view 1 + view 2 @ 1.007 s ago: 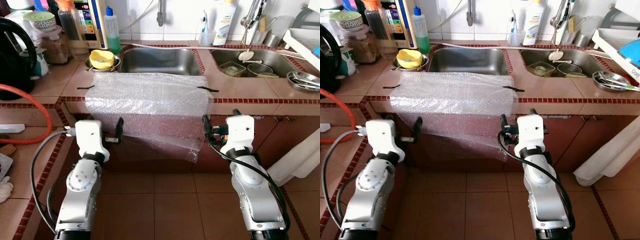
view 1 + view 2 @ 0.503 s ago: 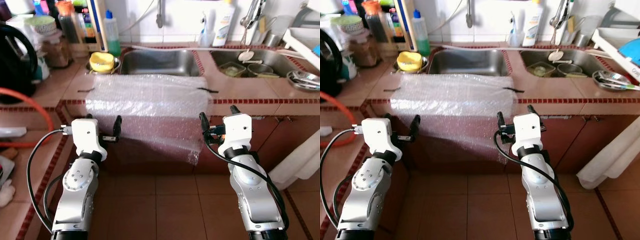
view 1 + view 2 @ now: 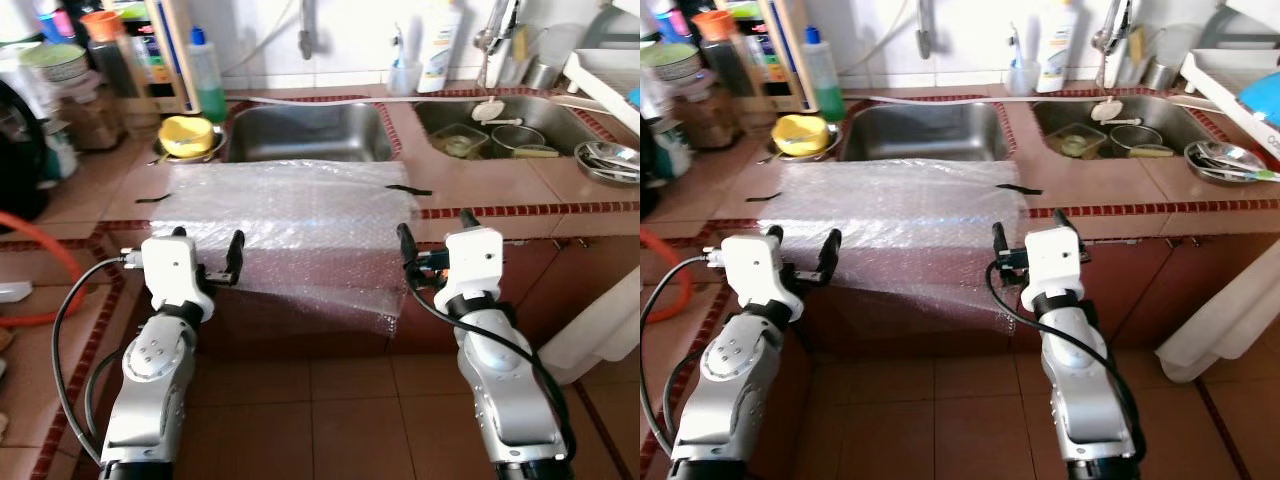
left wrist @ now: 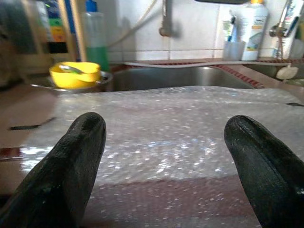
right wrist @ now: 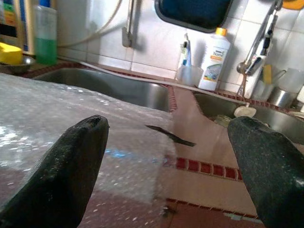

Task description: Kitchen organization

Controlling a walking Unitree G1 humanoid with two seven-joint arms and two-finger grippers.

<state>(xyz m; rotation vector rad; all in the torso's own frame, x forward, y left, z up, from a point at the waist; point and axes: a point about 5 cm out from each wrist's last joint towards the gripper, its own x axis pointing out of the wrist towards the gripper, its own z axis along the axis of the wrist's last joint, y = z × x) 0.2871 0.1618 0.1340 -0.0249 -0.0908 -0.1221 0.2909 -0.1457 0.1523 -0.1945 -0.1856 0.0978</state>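
Observation:
A sheet of clear bubble wrap [image 3: 290,205] lies on the tiled counter in front of the left sink, held down by black tape strips [image 3: 412,190] at its sides. Its front part hangs over the counter edge. My left gripper [image 3: 208,245] is open, just in front of and above the counter edge at the sheet's left side, with nothing between its fingers [image 4: 80,156]. My right gripper [image 3: 435,232] is open too, at the sheet's right hanging corner, beside it and apart from it. In the right wrist view the sheet [image 5: 71,123] lies ahead of the fingers [image 5: 71,161].
Behind the sheet is a steel sink [image 3: 305,130]; a second basin [image 3: 500,125] to the right holds dishes. A yellow bowl [image 3: 187,135] and green bottle [image 3: 204,75] stand at back left. An orange hose [image 3: 55,270] curves at left. A white cloth [image 3: 600,320] hangs at right.
The camera has shifted a little, so the counter sits slightly differently in view. Both grippers stay open in front of and above the counter edge; nothing was taken hold of.

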